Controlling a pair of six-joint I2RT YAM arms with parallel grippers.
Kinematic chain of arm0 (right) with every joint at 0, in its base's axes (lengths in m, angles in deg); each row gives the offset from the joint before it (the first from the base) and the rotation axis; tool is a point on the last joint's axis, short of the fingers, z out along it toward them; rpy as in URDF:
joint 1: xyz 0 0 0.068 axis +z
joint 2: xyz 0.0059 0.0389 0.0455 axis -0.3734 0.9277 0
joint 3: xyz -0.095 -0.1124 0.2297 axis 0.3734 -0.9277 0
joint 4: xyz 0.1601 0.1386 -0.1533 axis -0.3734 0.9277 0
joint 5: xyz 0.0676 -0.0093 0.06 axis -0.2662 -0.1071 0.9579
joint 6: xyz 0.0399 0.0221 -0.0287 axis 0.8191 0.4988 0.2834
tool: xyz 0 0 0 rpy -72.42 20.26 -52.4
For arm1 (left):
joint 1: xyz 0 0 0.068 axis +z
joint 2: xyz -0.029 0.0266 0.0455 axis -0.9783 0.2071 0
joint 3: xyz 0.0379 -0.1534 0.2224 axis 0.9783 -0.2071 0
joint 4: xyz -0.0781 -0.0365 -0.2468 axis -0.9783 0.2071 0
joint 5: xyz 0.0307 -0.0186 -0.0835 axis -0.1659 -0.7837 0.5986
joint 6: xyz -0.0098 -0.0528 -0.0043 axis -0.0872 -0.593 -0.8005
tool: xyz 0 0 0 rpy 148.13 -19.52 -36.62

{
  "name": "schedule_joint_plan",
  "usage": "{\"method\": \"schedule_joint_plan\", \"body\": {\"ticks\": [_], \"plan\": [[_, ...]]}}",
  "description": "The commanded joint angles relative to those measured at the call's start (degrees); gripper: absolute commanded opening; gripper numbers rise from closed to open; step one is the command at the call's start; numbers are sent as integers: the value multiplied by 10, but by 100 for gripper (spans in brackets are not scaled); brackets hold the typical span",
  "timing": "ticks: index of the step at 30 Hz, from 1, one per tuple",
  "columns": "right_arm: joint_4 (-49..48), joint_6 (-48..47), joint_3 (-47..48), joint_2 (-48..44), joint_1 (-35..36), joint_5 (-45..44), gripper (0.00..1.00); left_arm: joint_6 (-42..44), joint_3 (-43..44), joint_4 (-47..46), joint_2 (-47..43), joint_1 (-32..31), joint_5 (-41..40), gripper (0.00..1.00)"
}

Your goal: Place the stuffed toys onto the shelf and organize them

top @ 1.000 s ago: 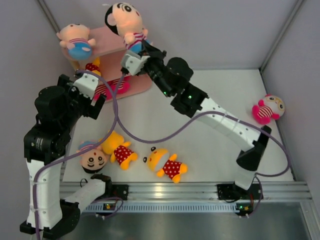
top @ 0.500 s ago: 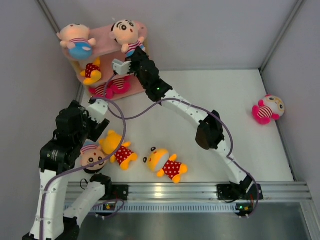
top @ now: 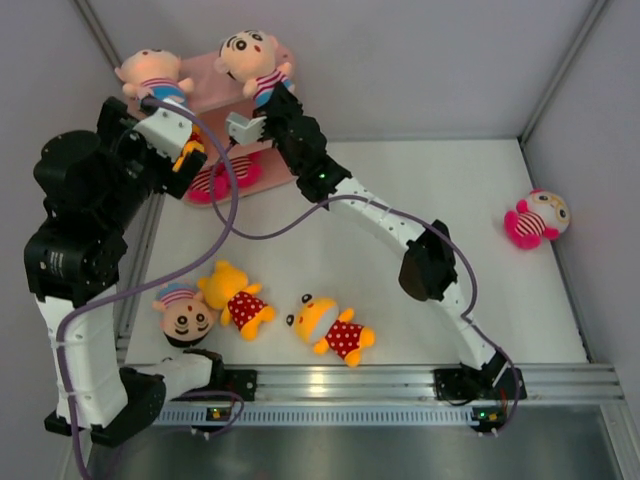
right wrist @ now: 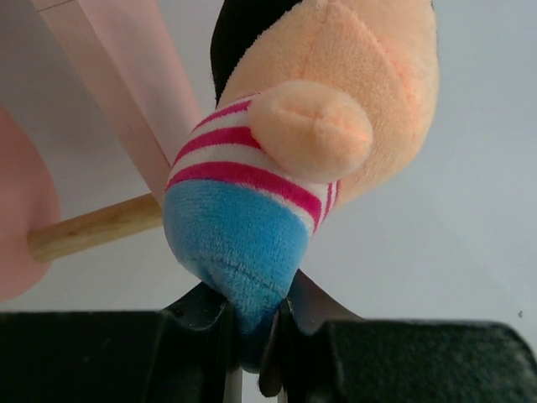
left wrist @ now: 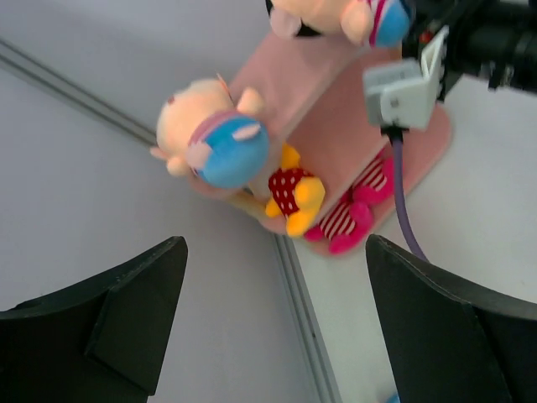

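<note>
**One boy doll being seated on the top tier**

Held item: the right end effector (right wrist: 252, 323) is clenching the boy doll (top: 252, 62) by its blue shorts. The cloth is bunching between the two jaws. In the wrist view the striped shirt and head are rising at 12 o'clock from the jaws.

Position: the doll is sitting at the 3 o'clock end of the top board of the shelf (top: 210, 90). I cannot tell whether its seat is bearing on the board.

Handling, as a judgement:
- The step is calling for the shorts to settle flat and inward of the rim before any release.
- The head is looking heavy, so the doll is likely to be tipping outward if let go at an angle.
- Opening slowly and backing out toward 5 o'clock is looking safest, so the fingers are not dragging the cloth.
- The neighbour doll (top: 150, 75) is lying at the 9 o'clock end of the same board and should not be nudged.

Idle item: the left end effector (left wrist: 275, 252) is hanging spread wide and empty at the shelf's 8 o'clock flank.

Lower tiers: a shelved bear (left wrist: 294, 189) is occupying the middle board. A shelved pink doll (left wrist: 348, 222) is lying on the bottom board.

Awaiting on the tabletop (top: 400, 200):
- a loose boy (top: 183, 312), a left bear (top: 235, 297) and a right bear (top: 330, 327), all toward 6 o'clock
- a far pink doll (top: 535, 218) at 3 o'clock
</note>
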Motion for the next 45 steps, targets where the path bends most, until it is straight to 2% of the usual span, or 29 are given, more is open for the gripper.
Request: {"method": "schedule_joint_plan", "body": {"ticks": [1, 3, 7, 14, 16, 18, 19, 21, 27, 33, 38, 45], "plan": [[-54, -41, -28, -68, 5, -2, 7, -3, 111, -22, 65, -2, 71, 94], [-87, -96, -111, -105, 14, -13, 6, 27, 112, -22, 89, -2, 101, 95], [-141, -142, -247, -187, 49, -32, 6, 58, 94, -32, 105, -2, 139, 98], [-151, -179, -372, -297, 117, -90, 6, 19, 110, -41, 129, -2, 217, 98], [-149, -192, -397, -309, 139, -108, 5, 10, 98, -40, 132, -3, 227, 93], [-139, -179, -400, -319, 152, -128, 5, 11, 86, -40, 128, -3, 251, 88], [-139, -175, -403, -322, 161, -134, 5, 13, 68, -40, 126, -3, 259, 82], [-142, -172, -406, -329, 167, -141, 5, 11, 46, -39, 114, -3, 280, 79], [-139, -155, -401, -329, 170, -150, 5, -4, 12, -40, 90, -3, 308, 79], [-150, -150, -396, -321, 165, -160, 4, -35, 24, -40, 88, -3, 344, 81], [-159, -155, -392, -320, 174, -160, 4, -48, 27, -40, 120, -3, 305, 71], [-166, -136, -392, -330, 176, -152, 3, -51, 31, -40, 135, -3, 327, 62]]}}
